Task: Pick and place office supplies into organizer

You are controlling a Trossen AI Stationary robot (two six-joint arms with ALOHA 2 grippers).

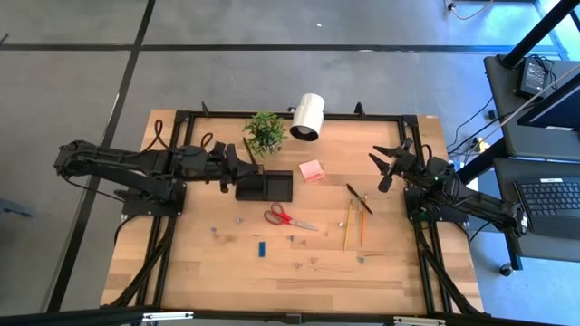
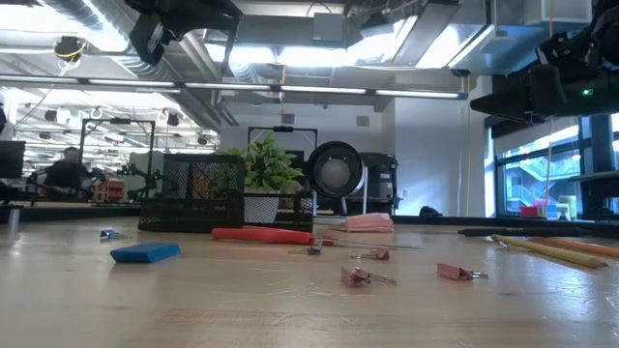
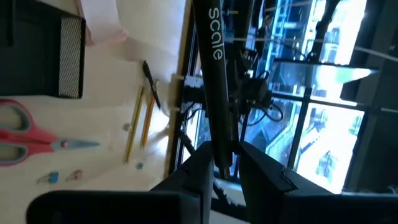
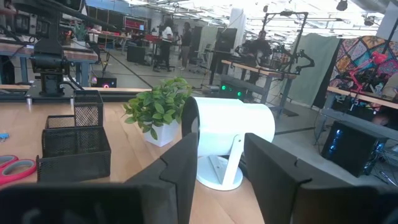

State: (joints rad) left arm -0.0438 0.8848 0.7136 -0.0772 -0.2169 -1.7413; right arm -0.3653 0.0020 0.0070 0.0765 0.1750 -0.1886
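Note:
My left gripper (image 1: 245,165) hovers at the far left end of the black organizer (image 1: 267,186) and is shut on a dark pen (image 3: 211,37) printed "scale". My right gripper (image 1: 381,170) is open and raised over the table's far right part, touching nothing. On the wood lie red-handled scissors (image 1: 288,215), a blue block (image 1: 261,248), a pink sticky-note pad (image 1: 312,170), two yellow pencils (image 1: 347,225), another dark pen (image 1: 359,197) and small clips (image 1: 299,240). The low view shows the organizer (image 2: 193,198) as a mesh tray, taller on its left. My left gripper pinches the pen between its two fingers (image 3: 199,171) at one end of the shaft (image 3: 219,134). The fingers reach level from the table's left and are rolled onto their side. The pen is lifted clear and sticks out past the fingertips toward the far edge.
A green potted plant (image 1: 265,132) and a white cylindrical lamp (image 1: 309,116) stand at the far edge, just behind the organizer. The black table frame (image 1: 290,115) runs along the edges. Bare wood lies toward the near edge. People stand in the room beyond the table.

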